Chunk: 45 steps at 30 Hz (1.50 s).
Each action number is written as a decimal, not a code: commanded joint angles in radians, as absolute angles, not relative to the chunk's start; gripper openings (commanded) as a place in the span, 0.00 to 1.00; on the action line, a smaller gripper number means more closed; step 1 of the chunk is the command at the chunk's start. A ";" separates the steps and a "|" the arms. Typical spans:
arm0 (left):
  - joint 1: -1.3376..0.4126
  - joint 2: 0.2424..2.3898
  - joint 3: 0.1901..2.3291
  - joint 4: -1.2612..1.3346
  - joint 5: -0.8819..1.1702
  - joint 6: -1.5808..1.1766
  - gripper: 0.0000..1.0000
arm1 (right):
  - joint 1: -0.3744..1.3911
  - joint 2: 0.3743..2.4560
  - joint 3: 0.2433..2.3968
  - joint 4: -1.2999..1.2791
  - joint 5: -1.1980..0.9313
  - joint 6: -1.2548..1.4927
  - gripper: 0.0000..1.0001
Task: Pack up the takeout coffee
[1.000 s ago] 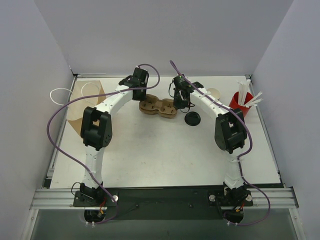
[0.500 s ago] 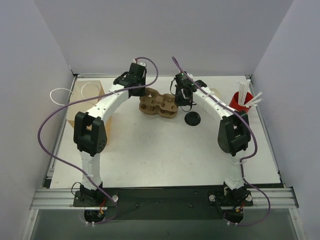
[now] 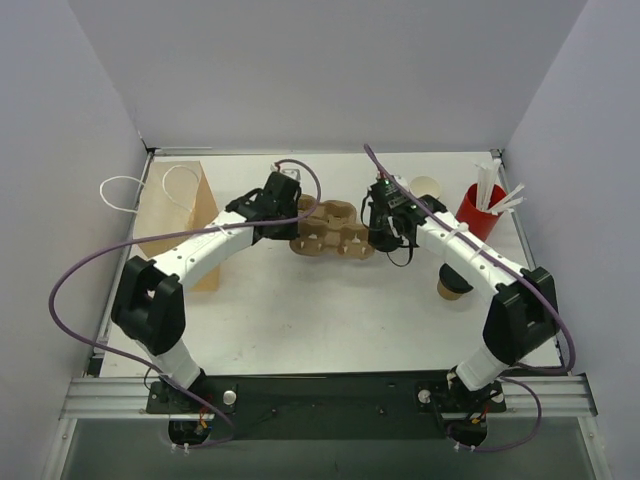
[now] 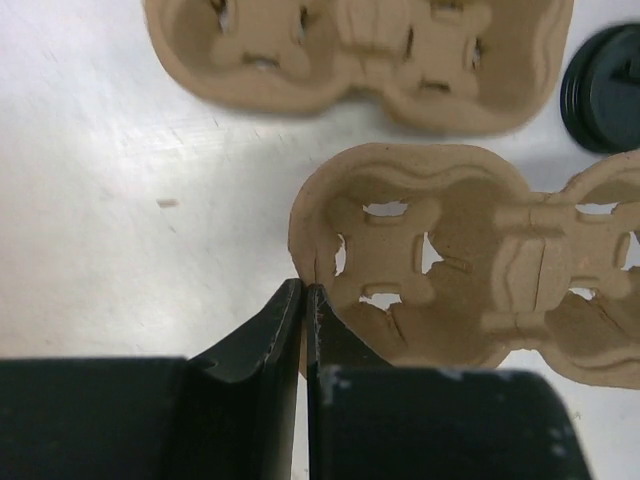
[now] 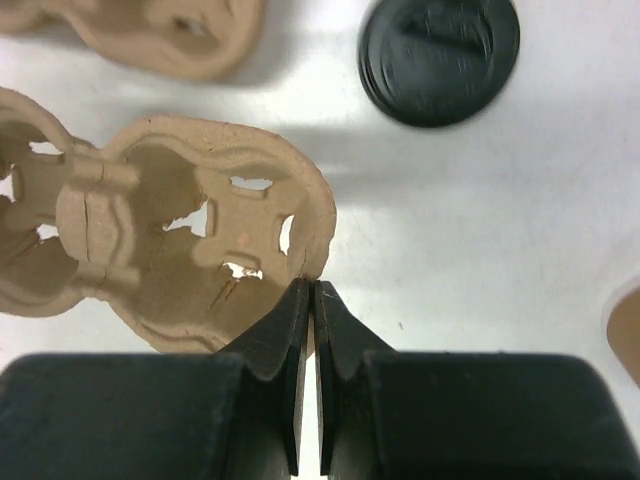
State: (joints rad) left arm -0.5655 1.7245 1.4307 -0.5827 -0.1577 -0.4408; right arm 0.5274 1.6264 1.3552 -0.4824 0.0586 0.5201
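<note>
- Your left gripper [image 4: 306, 290] pinched one end of the carrier's [image 4: 460, 215] rim.
- Your right gripper [image 5: 310, 290] pinched the opposite end.
- The cup [image 3: 450, 289] stood on the table [image 3: 300, 320] by your right forearm [image 3: 470, 252], apart from the carrier.
- A black lid [image 5: 440, 55] lay nearby.

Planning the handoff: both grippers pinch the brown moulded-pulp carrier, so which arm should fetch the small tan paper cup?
Right, probably. The small tan paper cup stands beside the right arm's forearm; the left gripper is across the brown moulded-pulp carrier, farther off.
</note>
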 commanded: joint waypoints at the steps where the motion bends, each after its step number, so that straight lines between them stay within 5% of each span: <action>1: -0.653 1.622 1.281 -0.491 -0.150 -0.532 0.15 | 0.558 1.504 1.195 -0.485 0.094 0.563 0.00; 8: -0.798 1.595 1.111 -0.382 -0.181 -0.655 0.22 | 0.565 1.424 0.997 -0.451 0.172 0.571 0.12; 15: -0.833 1.565 1.109 -0.400 -0.239 -0.666 0.50 | 0.545 1.411 1.019 -0.491 0.207 0.557 0.51; 29: -0.683 1.375 1.330 -0.594 -0.235 -0.505 0.56 | 0.761 1.512 1.158 -0.523 0.212 0.802 0.53; 45: -0.621 1.285 1.361 -0.626 -0.215 -0.466 0.56 | 0.784 1.698 1.187 -0.482 0.198 0.825 0.56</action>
